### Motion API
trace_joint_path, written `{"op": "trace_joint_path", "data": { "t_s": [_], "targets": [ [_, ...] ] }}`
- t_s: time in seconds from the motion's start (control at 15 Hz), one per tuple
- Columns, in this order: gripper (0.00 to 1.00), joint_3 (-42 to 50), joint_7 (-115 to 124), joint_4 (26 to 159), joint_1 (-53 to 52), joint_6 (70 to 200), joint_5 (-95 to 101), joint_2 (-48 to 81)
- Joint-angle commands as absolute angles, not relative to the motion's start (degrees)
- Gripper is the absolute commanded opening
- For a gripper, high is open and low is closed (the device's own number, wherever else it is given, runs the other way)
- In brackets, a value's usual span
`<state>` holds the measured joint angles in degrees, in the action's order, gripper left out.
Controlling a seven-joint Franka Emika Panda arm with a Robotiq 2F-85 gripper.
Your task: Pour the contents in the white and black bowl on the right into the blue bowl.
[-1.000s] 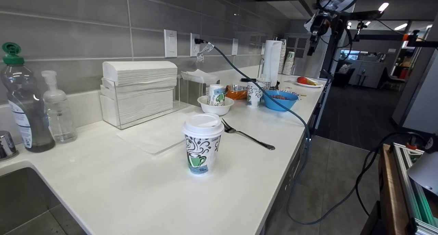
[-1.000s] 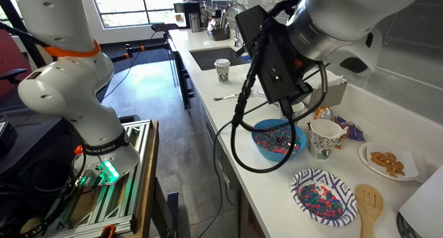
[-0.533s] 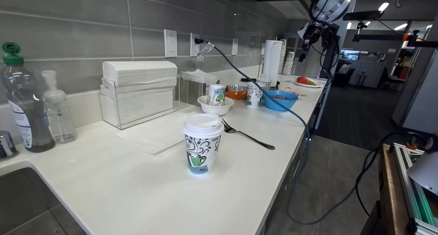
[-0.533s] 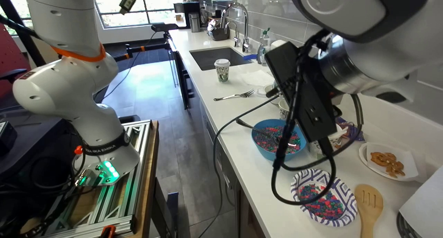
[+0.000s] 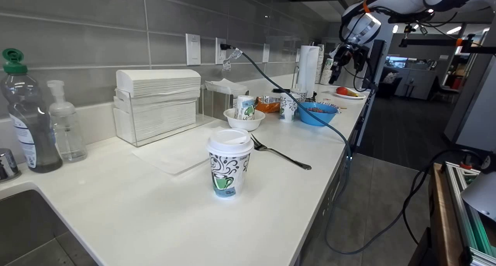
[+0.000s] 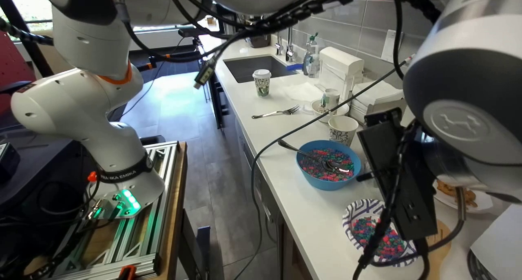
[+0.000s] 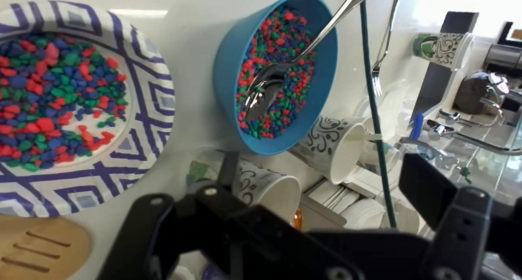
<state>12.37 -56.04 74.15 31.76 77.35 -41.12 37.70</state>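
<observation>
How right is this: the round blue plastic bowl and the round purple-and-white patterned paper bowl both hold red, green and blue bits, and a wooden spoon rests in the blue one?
One slip: the spoon in the round blue plastic bowl is shiny metal, not wooden, as the wrist view shows. The rest holds.

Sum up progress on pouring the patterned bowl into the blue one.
Done: no pour I can confirm; the blue bowl holds coloured pieces, source unclear. In hand: nothing gripped; the gripper stands open. Left: grasp and pour the patterned bowl, which holds similar pieces.
</observation>
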Motion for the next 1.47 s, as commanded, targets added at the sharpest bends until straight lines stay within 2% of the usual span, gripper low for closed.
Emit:
{"op": "trace_joint_path", "data": {
  "t_s": [0.0,0.67,1.2,1.4],
  "targets": [
    [1.00,9.8,-50.4,64.1,36.5,73.7,-42.7,45.1],
    [1.00,5.4,-38.7,51.9,42.9,73.6,-38.7,53.7],
    [1.00,1.6,-34.0,43.1,43.6,74.5,-34.0,60.7],
    [1.00,3.6,-34.6,41.7,42.1,74.9,-34.1,62.3]
  ]
}}
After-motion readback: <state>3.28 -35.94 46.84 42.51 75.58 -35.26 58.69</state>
